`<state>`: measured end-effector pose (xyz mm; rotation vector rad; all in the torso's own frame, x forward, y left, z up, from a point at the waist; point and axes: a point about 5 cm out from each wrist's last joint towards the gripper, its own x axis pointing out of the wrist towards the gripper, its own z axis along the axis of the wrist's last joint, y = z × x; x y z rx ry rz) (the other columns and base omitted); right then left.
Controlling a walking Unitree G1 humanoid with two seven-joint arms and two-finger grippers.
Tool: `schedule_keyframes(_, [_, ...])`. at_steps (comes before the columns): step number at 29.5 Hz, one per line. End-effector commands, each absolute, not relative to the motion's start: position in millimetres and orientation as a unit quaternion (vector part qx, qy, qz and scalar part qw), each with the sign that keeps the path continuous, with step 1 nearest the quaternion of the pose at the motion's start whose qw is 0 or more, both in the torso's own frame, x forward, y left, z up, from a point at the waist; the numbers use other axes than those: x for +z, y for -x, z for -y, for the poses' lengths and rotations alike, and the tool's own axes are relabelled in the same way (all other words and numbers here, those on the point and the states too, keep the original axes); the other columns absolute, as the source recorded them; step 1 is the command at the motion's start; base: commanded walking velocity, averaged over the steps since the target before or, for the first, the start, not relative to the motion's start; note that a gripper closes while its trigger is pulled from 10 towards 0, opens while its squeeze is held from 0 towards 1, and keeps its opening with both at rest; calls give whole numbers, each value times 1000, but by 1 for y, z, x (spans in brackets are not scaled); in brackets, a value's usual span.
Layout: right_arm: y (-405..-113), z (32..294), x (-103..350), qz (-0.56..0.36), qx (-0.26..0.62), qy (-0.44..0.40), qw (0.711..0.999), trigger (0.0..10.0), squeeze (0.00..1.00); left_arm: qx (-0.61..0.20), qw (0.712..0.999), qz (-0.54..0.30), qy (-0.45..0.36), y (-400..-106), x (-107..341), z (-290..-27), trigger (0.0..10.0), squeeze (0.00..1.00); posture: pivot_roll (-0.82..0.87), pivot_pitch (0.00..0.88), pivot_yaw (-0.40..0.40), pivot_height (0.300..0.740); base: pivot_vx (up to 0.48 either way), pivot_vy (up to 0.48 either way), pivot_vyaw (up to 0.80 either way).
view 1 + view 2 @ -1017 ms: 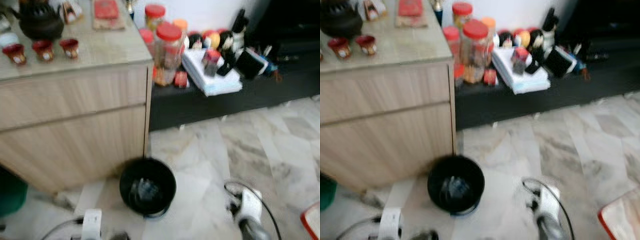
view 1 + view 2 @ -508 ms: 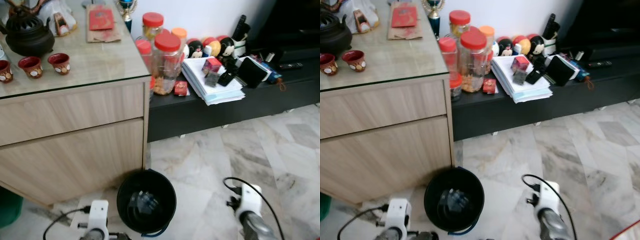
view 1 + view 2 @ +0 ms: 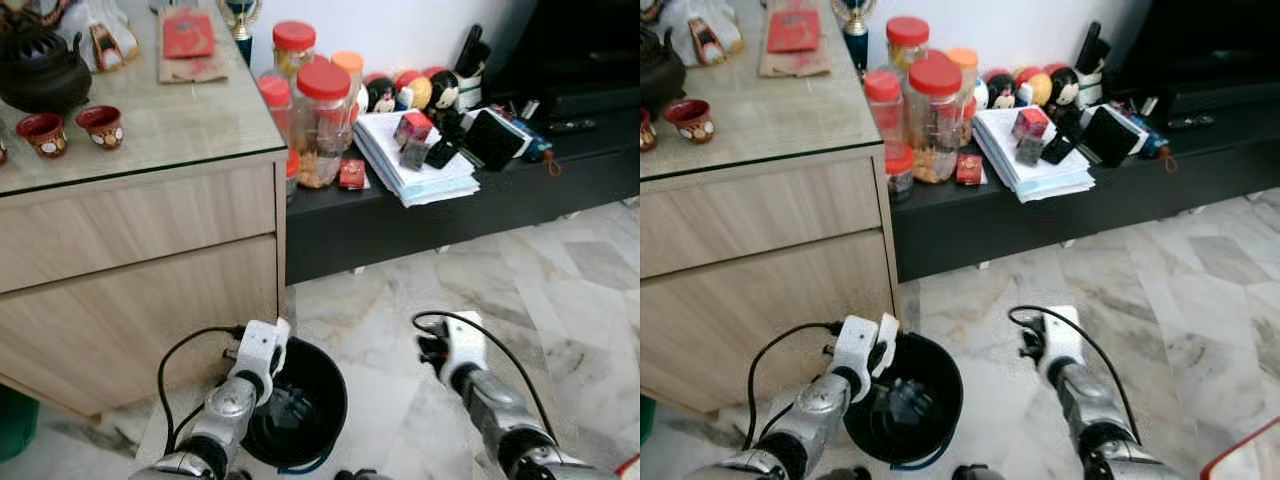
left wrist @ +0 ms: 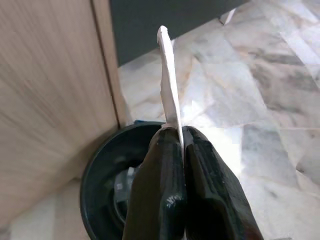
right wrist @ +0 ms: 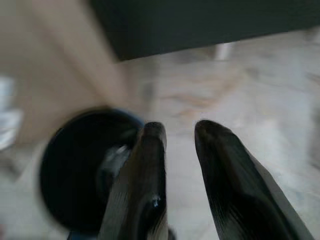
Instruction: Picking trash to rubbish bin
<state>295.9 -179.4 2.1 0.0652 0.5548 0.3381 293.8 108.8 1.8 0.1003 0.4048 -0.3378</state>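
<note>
Left gripper (image 4: pixel 181 137) pinching a thin white scrap (image 4: pixel 169 80) over the black bin (image 3: pixel 300 405); right gripper (image 5: pixel 176 131) empty, fingers parted.

The left fingers are pressed together on the scrap's near end, so that end is hidden between them. Seen edge-on, it is a narrow sliver, its long axis running straight out from the fingertips toward the marble floor (image 3: pixel 560 300); whether it is paper or plastic is hard to tell. It hangs above the bin's rim, beside the wooden cabinet (image 3: pixel 140 270). Something pale lies in the bin's bottom, too dark to identify. The right wrist view is blurred, its gripper hovering near the bin. Both arms are cut off at the frame's lower edge. Jars (image 3: pixel 322 120) and papers (image 3: pixel 415 165) crowd the low black shelf (image 3: pixel 430 215).
</note>
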Motion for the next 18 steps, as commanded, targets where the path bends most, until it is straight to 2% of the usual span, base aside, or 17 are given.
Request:
schedule_keyframes(1, [-298,170,6,-265,212,-23,940,10000,0,-179,958,-216,-59,-288,-4,-107,10000,0,48,185,-117,740,0,0,0])
schedule_keyframes(7, [-304,161,12,-251,228,-29,940,10000,0,-177,958,-220,-50,-288,-6,-109,10000,0,53,198,-120,740,0,0,0])
schedule_keyframes(8, [-304,160,12,-251,230,-28,940,10000,0,-177,958,-220,-50,-287,-6,-109,10000,1000,54,200,-121,740,0,0,0])
schedule_keyframes(18, [-302,163,11,-252,241,-27,937,10000,0,-167,959,-223,-48,-286,-8,-114,10000,1000,49,208,-129,740,0,0,0])
